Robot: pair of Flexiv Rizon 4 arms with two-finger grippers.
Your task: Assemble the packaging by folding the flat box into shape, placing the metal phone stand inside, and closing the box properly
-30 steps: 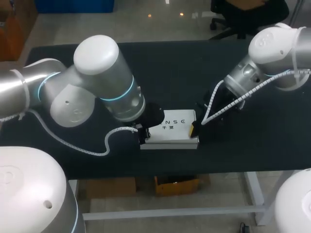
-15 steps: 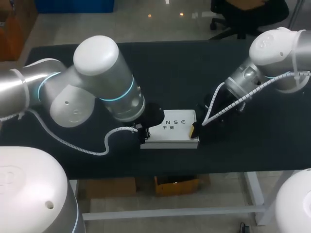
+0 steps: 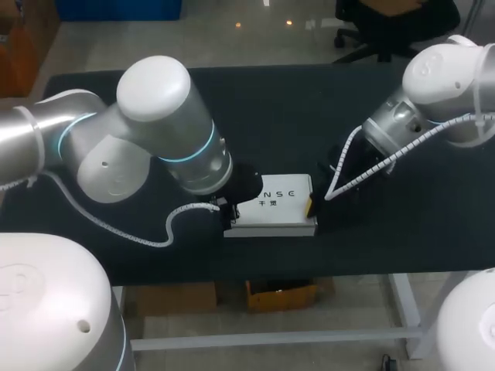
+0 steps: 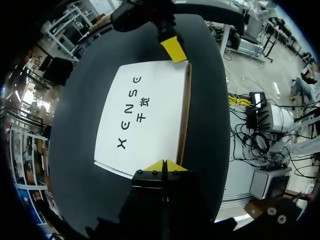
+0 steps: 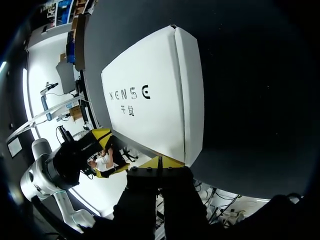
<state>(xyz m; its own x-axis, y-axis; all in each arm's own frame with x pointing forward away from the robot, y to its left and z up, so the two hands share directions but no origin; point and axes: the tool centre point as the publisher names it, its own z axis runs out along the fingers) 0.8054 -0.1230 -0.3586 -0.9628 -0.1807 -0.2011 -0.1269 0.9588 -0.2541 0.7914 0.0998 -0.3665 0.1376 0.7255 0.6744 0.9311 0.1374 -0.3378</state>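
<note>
Count: one box (image 3: 280,202), two arms, one bench (image 3: 309,116).

Left arm (image 3: 155,131) comes in from the left side and right arm (image 3: 433,85) from the right. They meet at opposite short ends of the box.

Box location: flat on the black bench, about mid-width, near the front edge.

Box look:
- Shallow rectangular carton, folded up and lid down.
- The top is white with dark print across the middle.
- The left wrist view shows the top face (image 4: 145,120) with a brown raw-cardboard strip along one long edge.
- The right wrist view shows the top face (image 5: 150,110) plus a narrow white side wall, with a seam line running between them.
- Corners look square, no flap sticking up.

Left jaws: closed, nothing between them. The left tips (image 4: 156,166) are pressed together into one wedge, right at the near short edge of the box. From the right wrist they show as a yellow patch (image 5: 102,134) at the far end of the box.

Right jaws: closed too, empty. The right tips (image 5: 170,161) are together at the box's other short end. From the left wrist one yellow tip (image 4: 173,48) sits at the far corner, touching or just beside the edge; I can't tell which. The head view shows that tip (image 3: 309,205) against the box's right end.
</note>
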